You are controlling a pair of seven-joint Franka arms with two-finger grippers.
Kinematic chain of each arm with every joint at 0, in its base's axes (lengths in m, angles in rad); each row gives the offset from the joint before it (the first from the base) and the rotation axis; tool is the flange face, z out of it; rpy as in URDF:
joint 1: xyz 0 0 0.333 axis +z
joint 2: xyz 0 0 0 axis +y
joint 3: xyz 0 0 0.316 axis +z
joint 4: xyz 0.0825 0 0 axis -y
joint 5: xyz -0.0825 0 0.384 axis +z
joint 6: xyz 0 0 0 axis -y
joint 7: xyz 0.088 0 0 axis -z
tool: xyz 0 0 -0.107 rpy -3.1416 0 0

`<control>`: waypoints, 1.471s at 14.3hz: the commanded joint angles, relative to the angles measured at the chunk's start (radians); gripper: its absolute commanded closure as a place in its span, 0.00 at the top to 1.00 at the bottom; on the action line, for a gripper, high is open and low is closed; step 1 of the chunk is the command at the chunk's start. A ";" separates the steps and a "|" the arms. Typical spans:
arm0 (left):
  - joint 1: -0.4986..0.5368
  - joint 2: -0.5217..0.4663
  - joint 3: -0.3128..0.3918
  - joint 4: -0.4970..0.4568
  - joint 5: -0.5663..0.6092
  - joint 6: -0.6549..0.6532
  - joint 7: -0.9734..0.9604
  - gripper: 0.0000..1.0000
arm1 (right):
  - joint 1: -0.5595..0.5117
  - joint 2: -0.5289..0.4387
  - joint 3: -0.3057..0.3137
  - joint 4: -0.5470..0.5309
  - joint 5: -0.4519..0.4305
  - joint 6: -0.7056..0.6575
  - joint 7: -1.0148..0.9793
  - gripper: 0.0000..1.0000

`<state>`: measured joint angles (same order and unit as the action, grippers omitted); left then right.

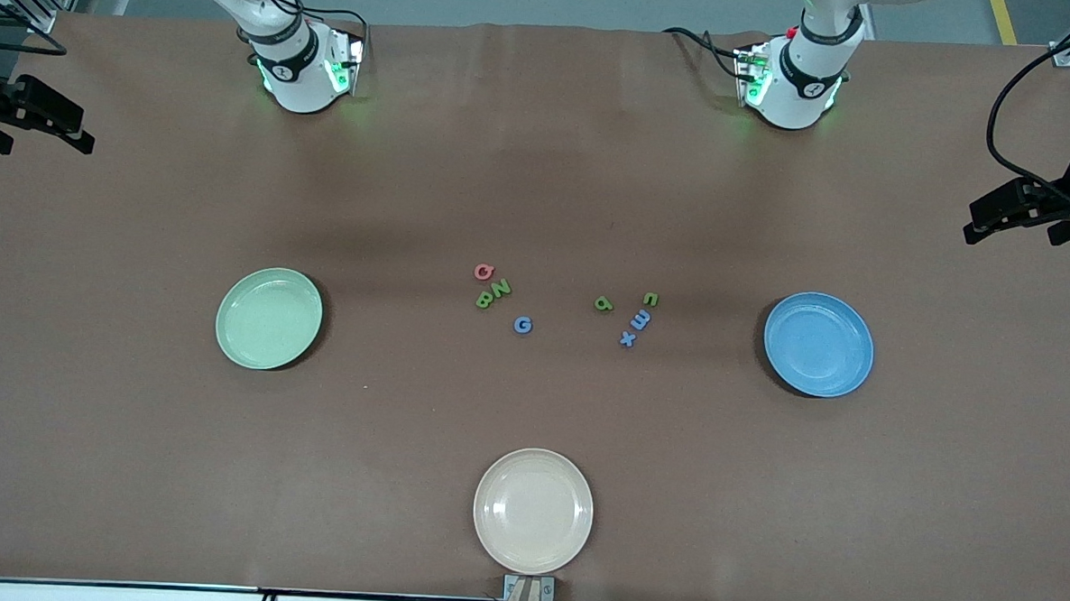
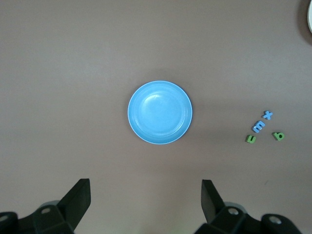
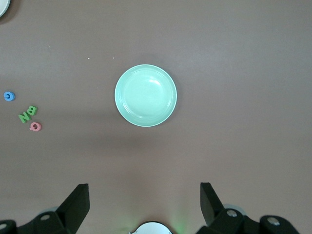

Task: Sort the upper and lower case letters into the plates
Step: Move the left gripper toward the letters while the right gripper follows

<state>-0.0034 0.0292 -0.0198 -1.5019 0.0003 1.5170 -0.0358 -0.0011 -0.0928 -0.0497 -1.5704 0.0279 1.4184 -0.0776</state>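
Observation:
Four upper case letters lie mid-table toward the right arm's end: pink Q (image 1: 484, 271), green N (image 1: 500, 287), green B (image 1: 483, 300), blue G (image 1: 522, 324). Beside them, toward the left arm's end, lie the lower case ones: green p (image 1: 603, 303), green n (image 1: 650, 299), blue m (image 1: 641, 320), blue x (image 1: 627, 339). The pale green plate (image 1: 269, 318) and the blue plate (image 1: 818, 344) hold nothing. High over the table, my left gripper (image 2: 145, 188) hangs open by the blue plate (image 2: 160, 112). My right gripper (image 3: 144, 191) hangs open by the green plate (image 3: 146, 95). Both grippers show in the front view.
A cream-beige plate (image 1: 533, 510) sits near the table's front edge. The arm bases (image 1: 301, 69) (image 1: 793, 81) stand along the back edge. My black grippers (image 1: 28, 111) (image 1: 1036, 209) jut in at both table ends.

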 commanded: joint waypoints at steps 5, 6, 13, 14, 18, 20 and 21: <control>0.005 -0.015 -0.002 0.008 -0.005 -0.009 0.011 1.00 | 0.007 -0.030 -0.007 -0.031 -0.013 0.004 -0.018 1.00; 0.005 -0.015 0.000 0.008 -0.005 -0.008 0.005 1.00 | 0.007 -0.028 -0.007 -0.030 -0.013 0.001 -0.018 1.00; -0.013 0.026 -0.055 -0.075 -0.106 -0.011 -0.021 1.00 | 0.007 -0.018 -0.007 0.001 -0.014 -0.004 -0.018 1.00; -0.024 0.038 -0.063 -0.089 -0.115 -0.006 -0.035 1.00 | 0.004 -0.015 -0.007 0.003 -0.014 -0.003 -0.013 1.00; -0.070 0.054 -0.143 -0.248 -0.115 0.159 -0.127 1.00 | 0.003 0.045 -0.007 0.021 -0.016 0.007 -0.010 1.00; -0.081 0.055 -0.196 -0.348 -0.112 0.288 -0.186 1.00 | 0.003 0.079 -0.007 0.018 -0.019 0.068 -0.017 1.00; -0.087 0.055 -0.224 -0.394 -0.112 0.351 -0.218 1.00 | 0.004 0.121 -0.007 0.018 -0.029 0.091 -0.018 1.00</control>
<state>-0.0830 0.1130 -0.2048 -1.7869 -0.1027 1.7605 -0.2056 -0.0012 -0.0371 -0.0541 -1.5639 0.0209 1.4708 -0.0864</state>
